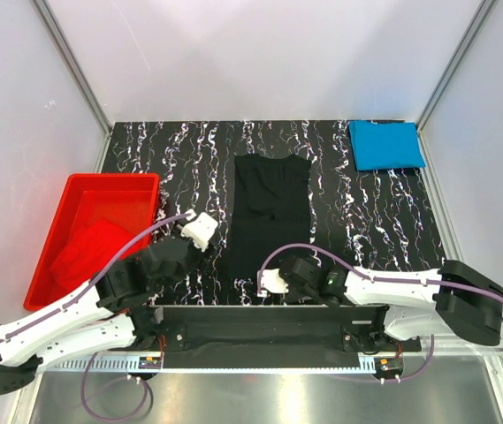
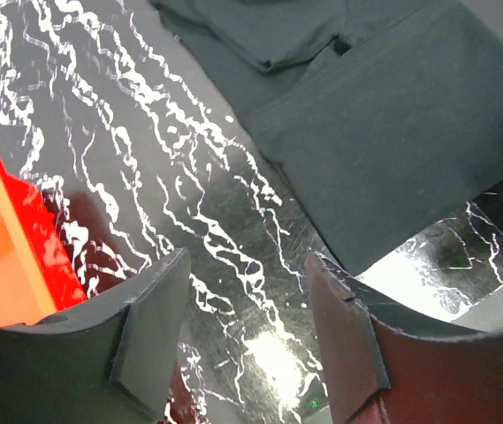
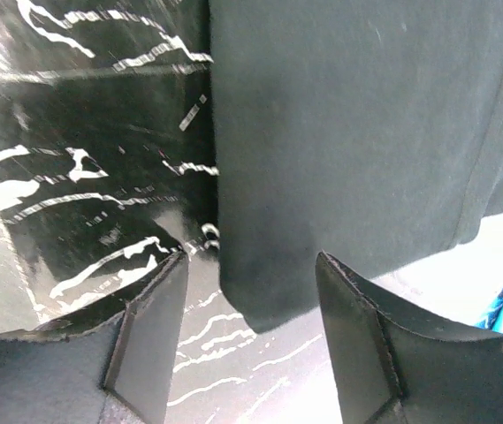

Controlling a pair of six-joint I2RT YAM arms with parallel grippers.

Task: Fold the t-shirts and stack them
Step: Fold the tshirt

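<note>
In the right wrist view the right gripper fills the bottom, its two dark fingers spread apart. A rounded corner of the black shirt reaches into the gap between them; whether the tips touch the cloth cannot be told. The top view places this gripper at the shirt's near end, which the wrist view alone could not say. The left wrist view likewise opens on the left gripper, its fingers parted with only the glossy marbled table between them and nothing gripped. Beyond lies the black shirt, and here its layers show: one panel is folded over another with a seam along the fold, a detail lost from above. At the left edge of that view is a corner of the red tub. From above, the black shirt is a long narrow strip down the middle of the table, flat, running from far to near. The left gripper sits just beside its left edge, between it and the tub. Only the top view shows the other two: the red shirt lies crumpled inside the tub, and the blue shirt rests folded into a neat rectangle at the far right corner, well apart from the black one. A sliver of bright blue at the right wrist view's lower right edge is too small to identify.
</note>
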